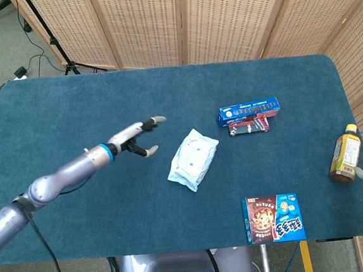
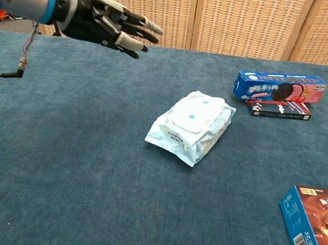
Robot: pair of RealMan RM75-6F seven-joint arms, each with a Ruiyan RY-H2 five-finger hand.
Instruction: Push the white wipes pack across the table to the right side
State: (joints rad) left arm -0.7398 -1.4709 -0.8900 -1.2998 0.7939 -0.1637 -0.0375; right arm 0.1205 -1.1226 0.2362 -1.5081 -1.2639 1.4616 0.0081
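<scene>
The white wipes pack lies flat near the middle of the blue table, also seen in the chest view, its lid facing up. My left hand hovers above the table to the pack's left, fingers spread, holding nothing; in the chest view the left hand is lifted well clear of the pack. A small part of my right arm shows at the head view's right edge; the right hand itself is partly in sight.
A blue cookie box sits on a dark flat box right of the pack. A tea bottle lies at the right edge. A chocolate snack box lies at the front right.
</scene>
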